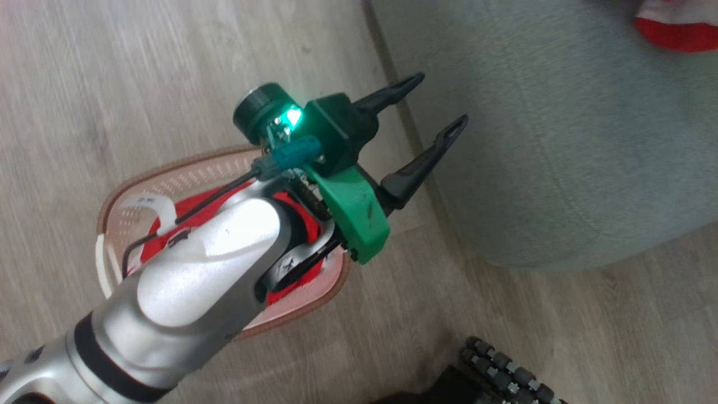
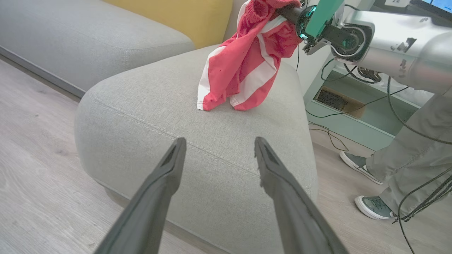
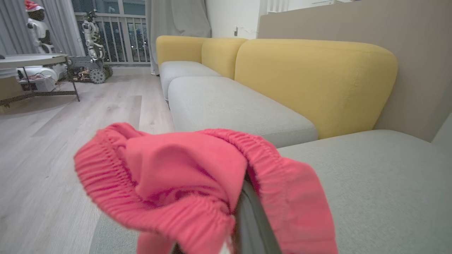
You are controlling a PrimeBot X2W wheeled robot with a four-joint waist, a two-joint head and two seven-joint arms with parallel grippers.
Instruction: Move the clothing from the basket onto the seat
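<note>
Step in hand, as I'm reading it: setting a piece down on the seat (image 2: pixel 176 116). The right pincer (image 2: pixel 290 14) is holding a red garment (image 2: pixel 243 67) up by its elastic waistband. The fingers are buried in cloth, so the clamp is probably closed on it. The white-striped lower end is touching the cushion top, toward 1 o'clock from the left pincer (image 1: pixel 442 97). The left pincer is hanging wide apart and carrying nothing, just past the basket (image 1: pixel 185 163) and pointing at the seat. More red clothing (image 1: pixel 150 253) is lying in the basket, on the floor at 9 o'clock of the seat.

A person's shoes (image 2: pixel 374 208) are standing at 3 o'clock in the left wrist view.

To do this well:
- Lower until the cloth is piling up.
- Release well in from the rounded edge.
- Pull straight up so the waistband isn't snagging a finger.
- Send the left pincer down for the rest.
</note>
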